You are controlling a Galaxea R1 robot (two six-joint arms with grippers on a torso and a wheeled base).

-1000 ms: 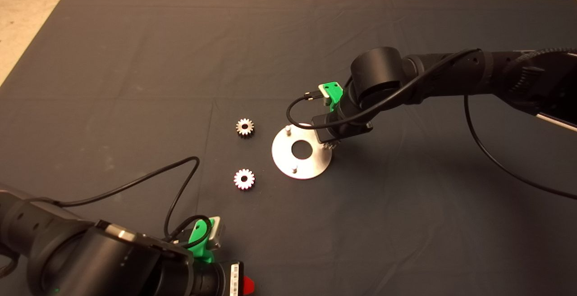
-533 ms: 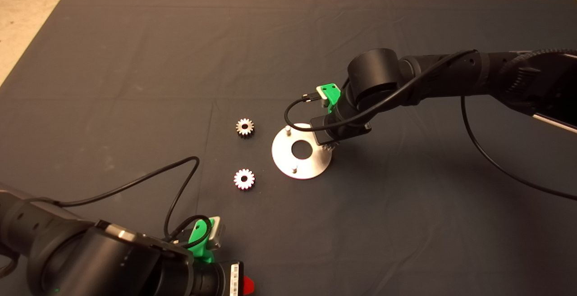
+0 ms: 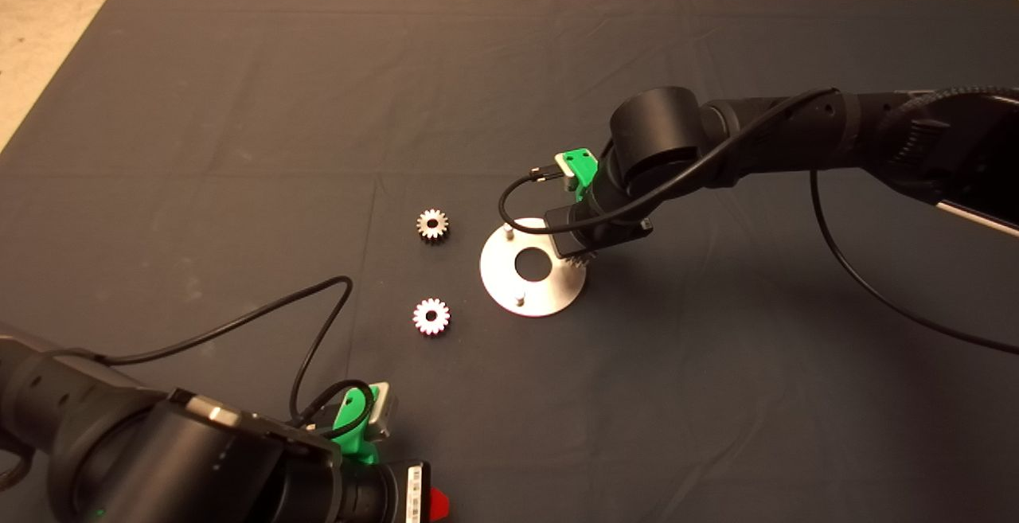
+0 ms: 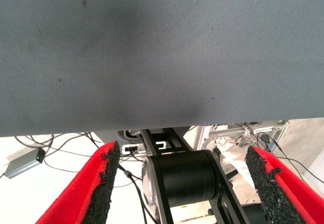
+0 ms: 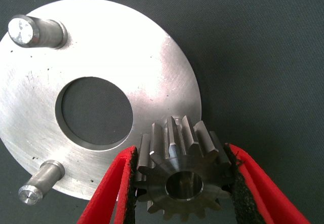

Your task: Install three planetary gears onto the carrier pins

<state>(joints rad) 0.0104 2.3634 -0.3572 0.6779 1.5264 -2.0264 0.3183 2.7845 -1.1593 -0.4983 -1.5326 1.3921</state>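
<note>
The carrier disc (image 3: 532, 268) lies flat on the dark mat (image 3: 239, 109), and everything else is placed here against it. From the head view the right arm reaches in over the disc's far-right rim, its black wrist body hiding the right gripper (image 5: 183, 183) almost entirely, so only a few teeth of a gear (image 3: 579, 260) peek out beneath it at the disc's edge. The right wrist view fills in what is hidden there: the two red fingers (image 5: 109, 193) are clamped on opposite sides of the held gear (image 5: 183, 176), pads pressed against its teeth, the bore facing the camera and the gear overlapping the disc's rim beside the large centre hole (image 5: 93, 113). That view also shows two bare carrier pins (image 5: 38, 31) standing upright on the disc, one across the hole from the gear and another (image 5: 39, 183) near the rim; whether a third pin sits under the gear cannot be told. The head view alone shows the two loose gears lying flat on the mat to the disc's left, one (image 3: 432, 224) level with its far edge, the other (image 3: 431, 317) level with its near edge, both apart from the disc. The left gripper (image 4: 185, 183) is parked well away from the disc at the mat's near edge, fingers spread wide with nothing between them; its wrist view shows the grey mat cloth, and beyond its edge a pale floor with cables and metal framing.
</note>
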